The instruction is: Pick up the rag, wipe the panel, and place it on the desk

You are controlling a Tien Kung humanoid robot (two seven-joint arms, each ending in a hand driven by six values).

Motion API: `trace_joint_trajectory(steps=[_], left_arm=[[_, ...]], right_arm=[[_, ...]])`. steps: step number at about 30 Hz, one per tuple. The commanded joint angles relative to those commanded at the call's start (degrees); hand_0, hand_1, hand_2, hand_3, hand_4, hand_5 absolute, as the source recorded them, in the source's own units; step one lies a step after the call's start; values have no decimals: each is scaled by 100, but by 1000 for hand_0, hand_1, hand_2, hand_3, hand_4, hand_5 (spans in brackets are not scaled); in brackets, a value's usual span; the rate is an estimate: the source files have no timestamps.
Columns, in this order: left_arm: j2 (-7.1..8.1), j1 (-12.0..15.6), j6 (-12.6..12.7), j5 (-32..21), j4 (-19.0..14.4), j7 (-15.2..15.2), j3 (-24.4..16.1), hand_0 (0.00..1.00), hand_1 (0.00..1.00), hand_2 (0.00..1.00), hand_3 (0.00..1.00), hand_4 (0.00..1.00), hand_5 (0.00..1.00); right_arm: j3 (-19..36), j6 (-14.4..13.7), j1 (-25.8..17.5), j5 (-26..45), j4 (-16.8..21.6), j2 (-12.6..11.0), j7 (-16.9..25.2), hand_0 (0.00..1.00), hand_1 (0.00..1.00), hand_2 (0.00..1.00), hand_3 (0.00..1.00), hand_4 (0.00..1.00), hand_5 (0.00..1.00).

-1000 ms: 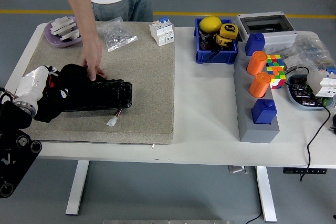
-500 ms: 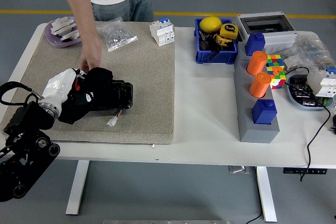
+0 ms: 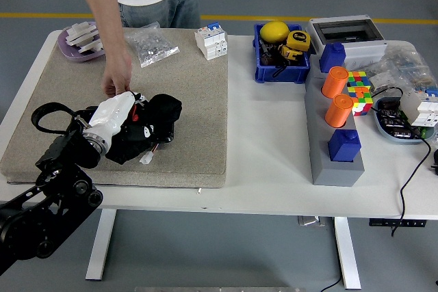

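Finds the left hand (image 3: 113,117) further toward the middle of the beige mat (image 3: 198,100) than a second ago, when it sat near the mat's left edge. Looks closed on the black rag (image 3: 149,120), fingers buried in the cloth. Drags the rag with it along the panel (image 3: 163,139), now almost wholly hidden beneath the bunched cloth on the mat's left half. Shows a person's hand (image 3: 116,81) with its fingers still at the panel's far edge, toward the mat's far side. Reads as the wiping stroke well under way; leaves only setting the rag down on the desk (image 3: 267,135) beyond the mat.
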Motion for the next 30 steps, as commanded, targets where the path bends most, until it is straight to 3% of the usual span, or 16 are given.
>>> trace_joint_trajectory(steps=[8,15,30], left_arm=[[-125,-210,-37,-53,42,54,320,200,127,556,534,355,2],[-126,-169,-43,-13,62,92,331,197,127,557,534,356,2],[-38,69,-12,251,160,151,-363,197,128,557,537,357,2]], right_arm=[[-14,-1,25,4,4,-3,1,739,534,656,624,998,607],[-12,2,16,14,1,2,2,739,534,656,624,998,608],[12,1,12,6,1,-14,3,740,534,656,624,998,611]])
